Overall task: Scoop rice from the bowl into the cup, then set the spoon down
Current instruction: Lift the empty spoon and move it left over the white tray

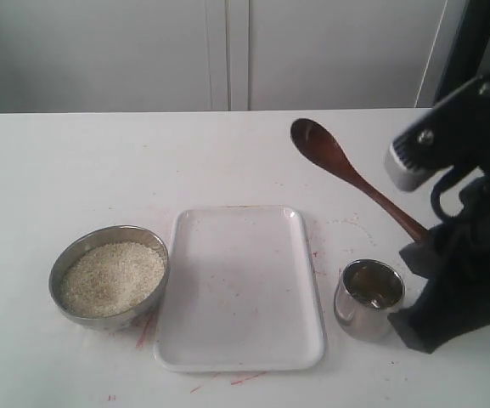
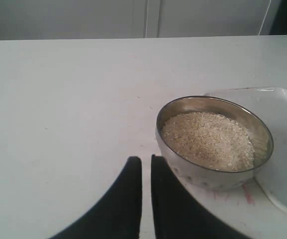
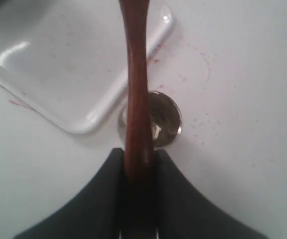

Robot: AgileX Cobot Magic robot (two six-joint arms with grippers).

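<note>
The steel bowl (image 1: 109,276) (image 2: 214,142) stands at the left of the table, filled with white rice (image 1: 111,277) (image 2: 208,139). A small shiny cup (image 1: 369,297) (image 3: 163,119) stands at the right of the tray. My right gripper (image 1: 421,246) (image 3: 137,157) is shut on the handle of the dark wooden spoon (image 1: 346,170) (image 3: 136,84), held in the air above and beside the cup, its oval bowl pointing up and away. The spoon's bowl looks empty. My left gripper (image 2: 146,164) hangs part open and empty just beside the bowl's near wall.
A white rectangular tray (image 1: 240,289) (image 3: 73,64) (image 2: 282,164) lies between bowl and cup. Faint red marks dot the white table (image 1: 100,170) around the tray. A pale wall runs behind the table's far edge.
</note>
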